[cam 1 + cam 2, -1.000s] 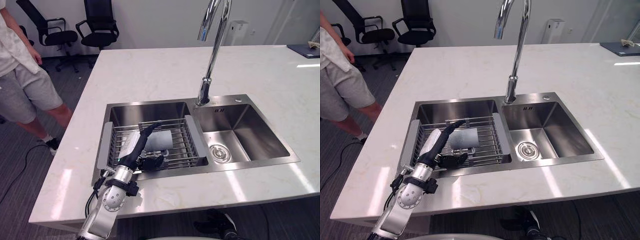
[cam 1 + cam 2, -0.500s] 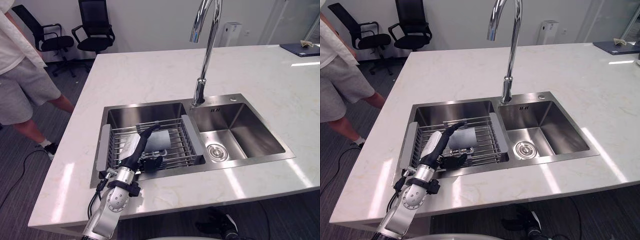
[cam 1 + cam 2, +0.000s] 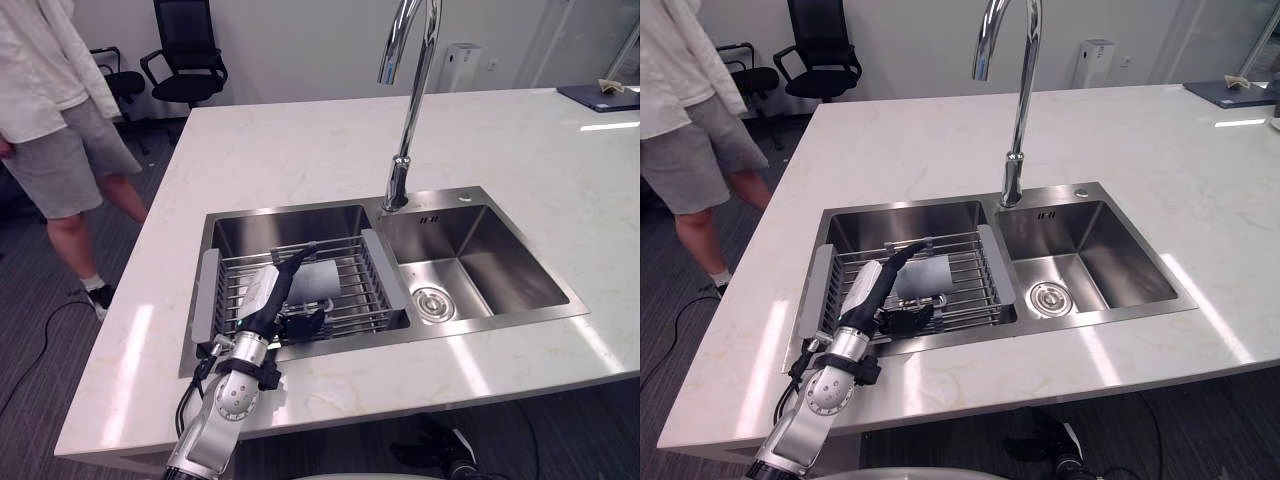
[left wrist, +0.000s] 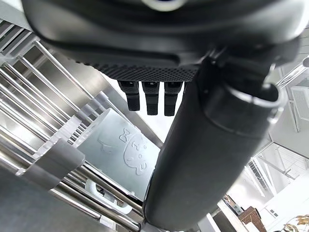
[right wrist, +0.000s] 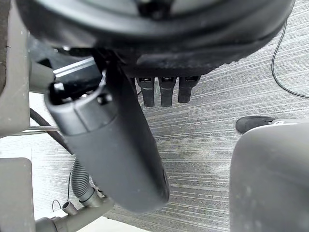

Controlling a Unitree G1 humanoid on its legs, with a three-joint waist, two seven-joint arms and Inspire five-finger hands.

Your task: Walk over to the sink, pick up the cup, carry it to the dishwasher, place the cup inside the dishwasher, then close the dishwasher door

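A pale grey cup [image 3: 318,282] with a cartoon print lies on its side on the wire drying rack [image 3: 352,300] in the left basin of the steel sink [image 3: 480,262]. My left hand [image 3: 268,294] reaches over the sink's near rim onto the rack. Its fingers stretch straight along the cup's top left side and its thumb [image 3: 306,322] points at the cup's near side. The hand is open and nothing is gripped. In the left wrist view the cup [image 4: 120,150] lies just past the thumb [image 4: 212,145]. My right hand [image 5: 154,29] hangs open over grey floor.
A tall chrome faucet [image 3: 408,110] rises behind the divider between the basins. The right basin has a drain [image 3: 437,302]. White stone countertop [image 3: 300,150] surrounds the sink. A person [image 3: 60,110] stands left of the counter; black office chairs [image 3: 185,60] are at the back.
The camera has shifted slightly. The person at the left has stepped further into view. My left hand stays over the cup in the same pose.
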